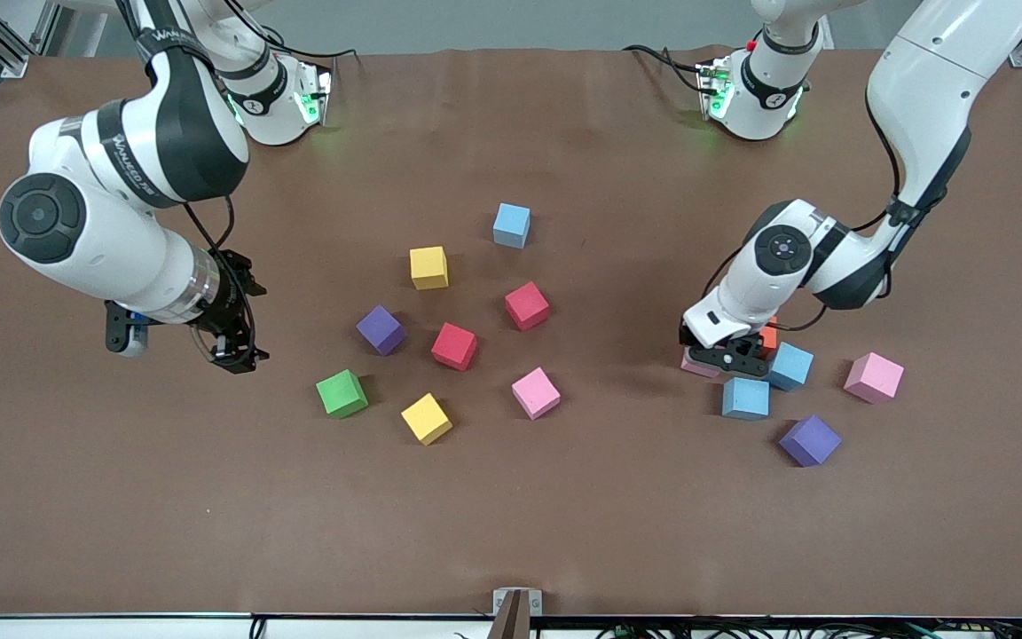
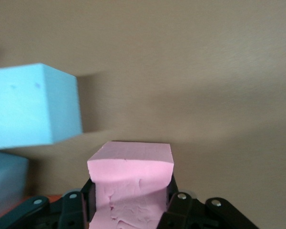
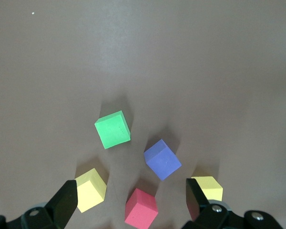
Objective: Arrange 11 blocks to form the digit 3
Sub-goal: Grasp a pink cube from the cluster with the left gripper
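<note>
My left gripper [image 1: 726,358] is down at the table toward the left arm's end, shut on a pink block [image 2: 131,183] whose foam is squeezed between the fingers. Beside it lie two light blue blocks [image 1: 790,366] [image 1: 746,398], a pink one [image 1: 873,377] and a purple one [image 1: 810,440]. Mid-table, scattered apart, are a light blue block [image 1: 511,224], yellow [image 1: 428,267], red [image 1: 527,305], purple [image 1: 381,329], red [image 1: 454,345], pink [image 1: 535,392] and yellow [image 1: 426,418]. My right gripper [image 1: 231,351] hangs open and empty over the right arm's end. No digit 3 shows.
A green cube [image 1: 341,393] lies beside the nearer yellow block. An orange cube [image 1: 769,337] is mostly hidden under the left wrist, touching the cluster there. The brown table [image 1: 121,497] has bare surface along the edge nearest the front camera.
</note>
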{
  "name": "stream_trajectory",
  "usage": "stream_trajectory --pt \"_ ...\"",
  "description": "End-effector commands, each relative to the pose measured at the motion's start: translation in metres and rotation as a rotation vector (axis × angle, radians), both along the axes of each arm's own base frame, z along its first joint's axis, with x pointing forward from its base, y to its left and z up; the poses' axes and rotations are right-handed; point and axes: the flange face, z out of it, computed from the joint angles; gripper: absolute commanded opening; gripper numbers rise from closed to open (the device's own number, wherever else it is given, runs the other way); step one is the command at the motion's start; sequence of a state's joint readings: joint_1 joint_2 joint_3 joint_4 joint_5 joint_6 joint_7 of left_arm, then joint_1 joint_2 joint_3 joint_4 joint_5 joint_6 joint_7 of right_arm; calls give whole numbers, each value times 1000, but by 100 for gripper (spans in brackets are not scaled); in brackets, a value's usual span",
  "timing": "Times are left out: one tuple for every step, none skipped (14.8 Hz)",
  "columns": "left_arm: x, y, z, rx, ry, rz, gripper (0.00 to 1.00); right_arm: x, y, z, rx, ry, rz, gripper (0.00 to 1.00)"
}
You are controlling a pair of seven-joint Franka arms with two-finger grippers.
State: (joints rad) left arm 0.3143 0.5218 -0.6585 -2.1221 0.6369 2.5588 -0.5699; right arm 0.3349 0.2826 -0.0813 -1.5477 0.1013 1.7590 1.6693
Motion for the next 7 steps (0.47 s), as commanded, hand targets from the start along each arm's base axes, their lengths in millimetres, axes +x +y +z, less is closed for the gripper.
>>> stream_trajectory --pt "-18 -24 14 25 7 171 55 -6 8 1 7 17 -15 100" --pt "-28 -40 20 15 13 263 55 -8 12 -1 1 26 -35 100" --pt "-39 -55 23 -4 22 371 55 -13 18 -6 -5 44 -32 100" --pt "-47 -68 25 -22 28 460 55 -20 28 -14 -12 60 -17 100" --pt "-58 -81 25 -36 36 546 55 -24 28 -22 -16 72 -15 100" --pt "-67 -93 25 -50 44 643 55 -30 31 -33 -26 86 -8 100" --pt "-80 -107 23 -57 51 747 55 -39 34 -45 -36 102 4 100"
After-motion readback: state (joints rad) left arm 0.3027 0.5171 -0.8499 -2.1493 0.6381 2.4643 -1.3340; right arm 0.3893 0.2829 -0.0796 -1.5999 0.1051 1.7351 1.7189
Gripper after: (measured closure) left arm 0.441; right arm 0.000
